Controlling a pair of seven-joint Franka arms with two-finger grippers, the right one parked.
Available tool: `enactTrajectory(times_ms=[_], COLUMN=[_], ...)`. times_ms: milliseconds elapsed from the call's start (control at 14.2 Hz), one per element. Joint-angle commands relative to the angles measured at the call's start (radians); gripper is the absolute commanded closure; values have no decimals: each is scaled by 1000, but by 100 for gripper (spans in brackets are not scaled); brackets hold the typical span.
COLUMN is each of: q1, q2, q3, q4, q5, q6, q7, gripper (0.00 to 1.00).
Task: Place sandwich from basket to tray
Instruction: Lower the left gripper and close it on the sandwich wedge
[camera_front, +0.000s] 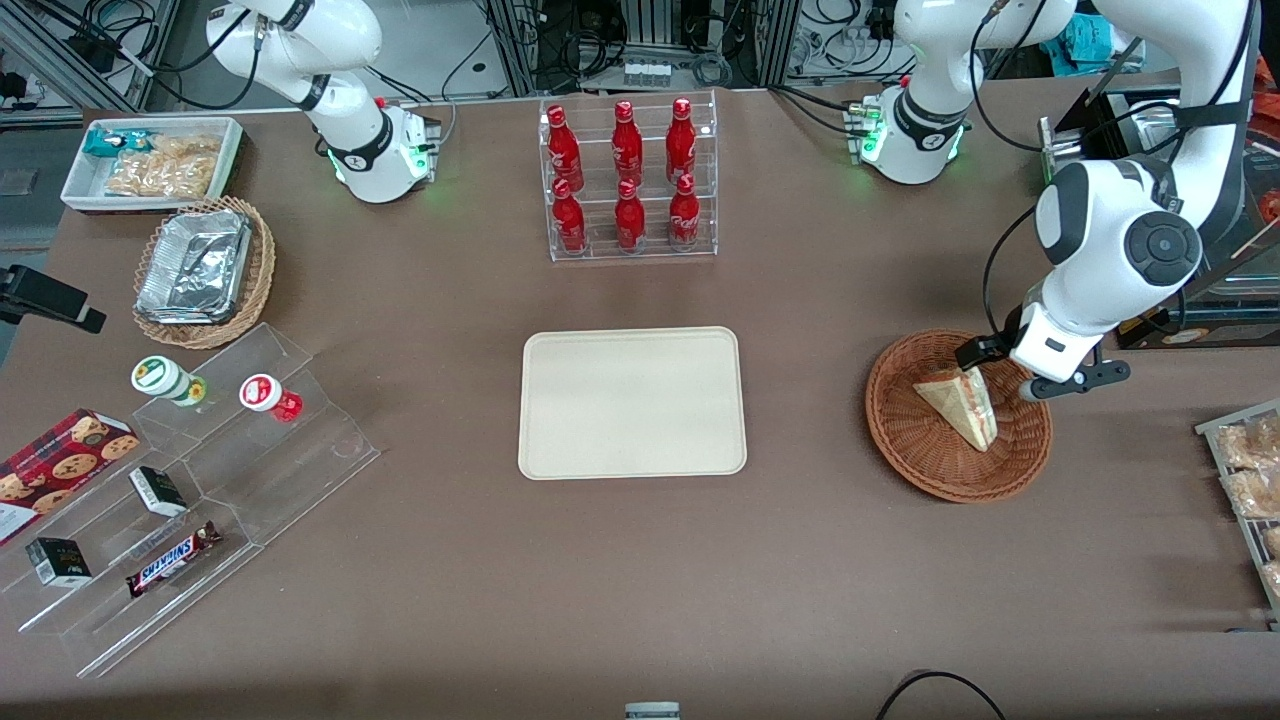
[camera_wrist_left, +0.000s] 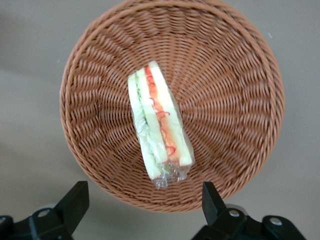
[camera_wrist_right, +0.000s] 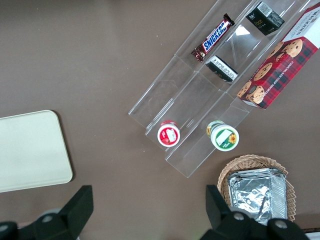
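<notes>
Wrapped sandwich (camera_wrist_left: 159, 125) lies on its side inside the reddish-brown wicker basket (camera_wrist_left: 235, 100), filling edge up. Left gripper (camera_wrist_left: 145, 200) hangs above the basket's rim, fingers (camera_wrist_left: 75, 200) spread wide, touching nothing. Cream tray (camera_front: 632, 402) sits well apart, bare.
</notes>
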Motion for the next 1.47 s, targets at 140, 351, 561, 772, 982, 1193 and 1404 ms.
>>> enactTrajectory(times_ms=[140, 351, 561, 772, 982, 1193, 1404], q1=[-7, -7, -7, -7, -10, -10, -13], q2=[41, 65, 104, 143, 165, 159, 141], q3=[-6, -6, -6, -6, -7, -7, -10], q4=[-12, -42, -73, -72, -69, -56, -30], q5=[7, 3, 0, -7, -7, -7, -3], q6=[116, 195, 271, 272, 269, 262, 243], q7=[-419, -505, -525, -559, -583, -582, -571], gripper=[0, 0, 0, 0, 41, 89, 92])
